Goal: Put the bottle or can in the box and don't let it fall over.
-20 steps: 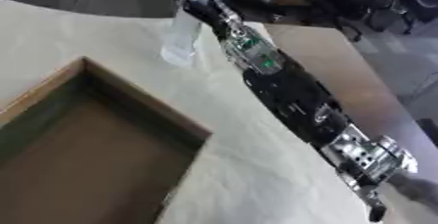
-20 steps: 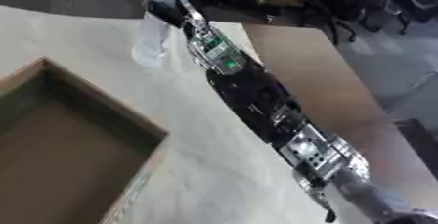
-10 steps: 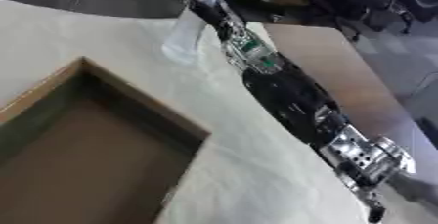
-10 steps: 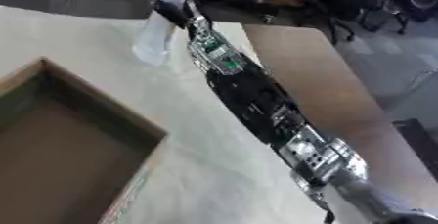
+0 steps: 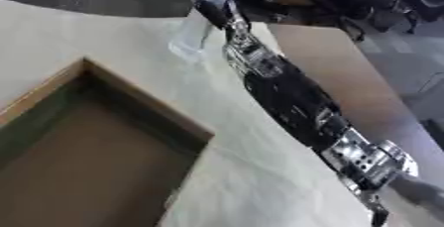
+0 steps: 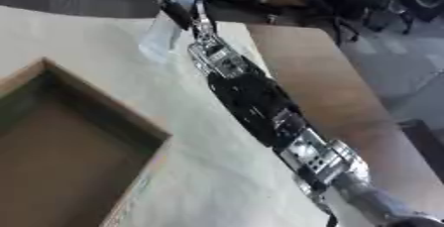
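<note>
Table (image 5: 113,32): we see cream cloth cover.
Box (image 5: 86,141): open, near left.
Bottle (image 5: 201,20): clear, far, upright-tilted.
Right hand (image 5: 212,10): fingers wrapped round bottle.

The bottle (image 5: 197,27) is clear and pale, almost whitish, with a light blue tint toward its upper part. The right hand (image 5: 211,8) around it is black. The arm (image 5: 295,103) behind that hand is mostly black, with a small silver-grey patch near the wrist and a shiny silver joint (image 5: 368,157) lower down. The cloth (image 5: 104,37) over the table is plain cream, with no pattern. The box (image 5: 152,114) has light tan cardboard edges, a darker brown floor and dull olive-green inner walls. The bare table (image 5: 347,72) at the right is a flat brownish tan.
</note>
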